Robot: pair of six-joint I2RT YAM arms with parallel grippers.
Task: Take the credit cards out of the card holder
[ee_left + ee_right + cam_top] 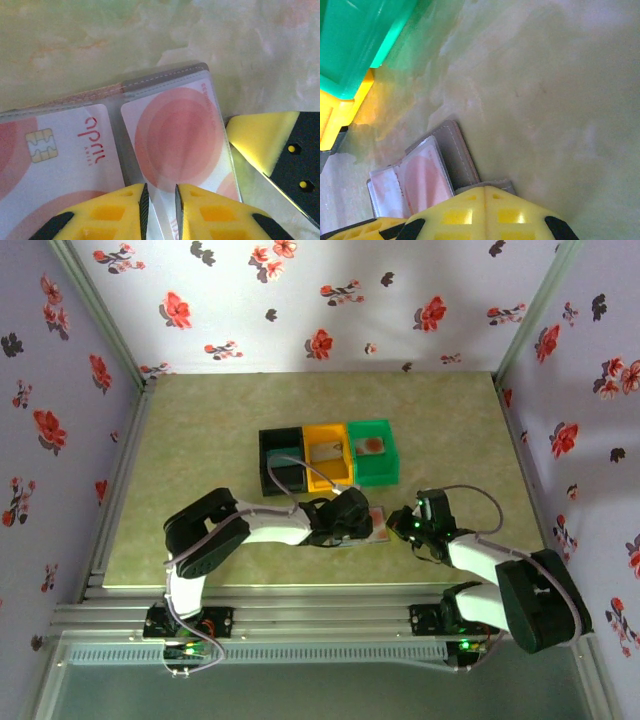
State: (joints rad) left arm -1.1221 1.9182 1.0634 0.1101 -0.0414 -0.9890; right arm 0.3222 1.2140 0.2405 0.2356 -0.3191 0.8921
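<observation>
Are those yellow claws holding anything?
Left end effector is closing on a card's near edge; right end effector, shut, most likely pinches the card holder's corner.

Stitched grey card holder (165, 75) with clear glossy plastic sleeves, marbled smooth table (100, 35)

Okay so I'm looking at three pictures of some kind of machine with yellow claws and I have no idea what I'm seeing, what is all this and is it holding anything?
These are two robot arms bolted to a table's near edge. The wide picture looks down from above; the other two come from cameras on each arm's wrist, so the yellow shapes are the claws.

On the table stand three small bins: black, yellow and green. Nearer the arms lies an open grey card holder with pale, red-blotted credit cards behind clear sleeves.

The left gripper is nearly closed over the edge of a sleeve; it isn't gripping yet. The right gripper is shut, its tips at the holder's corner, most likely pinching it.
</observation>
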